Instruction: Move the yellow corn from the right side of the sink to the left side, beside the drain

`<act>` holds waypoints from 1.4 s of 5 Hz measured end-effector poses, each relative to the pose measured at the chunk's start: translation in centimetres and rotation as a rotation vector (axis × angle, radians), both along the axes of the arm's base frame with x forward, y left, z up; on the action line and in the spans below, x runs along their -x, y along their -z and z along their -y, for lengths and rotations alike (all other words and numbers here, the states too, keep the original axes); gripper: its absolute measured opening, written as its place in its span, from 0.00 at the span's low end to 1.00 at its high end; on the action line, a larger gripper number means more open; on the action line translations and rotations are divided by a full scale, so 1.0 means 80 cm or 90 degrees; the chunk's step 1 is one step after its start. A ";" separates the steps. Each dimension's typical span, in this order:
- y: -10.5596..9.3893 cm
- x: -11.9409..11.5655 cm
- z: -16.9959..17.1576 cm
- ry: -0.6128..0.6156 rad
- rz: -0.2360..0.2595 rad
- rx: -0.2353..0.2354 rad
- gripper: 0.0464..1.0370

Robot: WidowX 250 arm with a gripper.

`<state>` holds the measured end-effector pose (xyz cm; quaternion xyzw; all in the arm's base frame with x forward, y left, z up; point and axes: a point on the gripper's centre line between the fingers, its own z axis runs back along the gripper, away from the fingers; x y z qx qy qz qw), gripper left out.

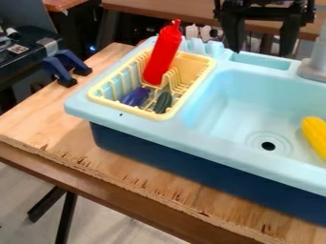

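The light-blue sink (191, 138) sits on the counter (57, 138); clock directions run from its basin's middle. Working well here would mean clearing the far rim and the grey faucet (314, 69) at about one o'clock before any descent. The yellow rack (127, 108), near ten o'clock, wants a straight, slow approach, since its tines could catch a fingertip. The red bottle (162, 55) leans inside it, so a grip square to its tilted body should slip least. The yellow piece (316, 136) lies in the basin toward four o'clock, best pinched across its width. The purple piece (135, 97) and dark green piece (163, 102) lie low in the rack, needing a narrow, careful entry.

The tool (261, 50) hangs at twelve o'clock, pointing down, its fingers wide apart with nothing between them.
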<state>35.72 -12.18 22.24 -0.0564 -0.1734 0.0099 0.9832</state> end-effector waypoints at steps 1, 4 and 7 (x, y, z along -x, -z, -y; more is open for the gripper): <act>0.018 -0.001 0.001 -0.002 -0.023 -0.007 0.96; 0.045 -0.017 0.061 -0.078 0.040 -0.016 0.96; 0.093 -0.042 0.080 -0.143 0.077 0.112 0.96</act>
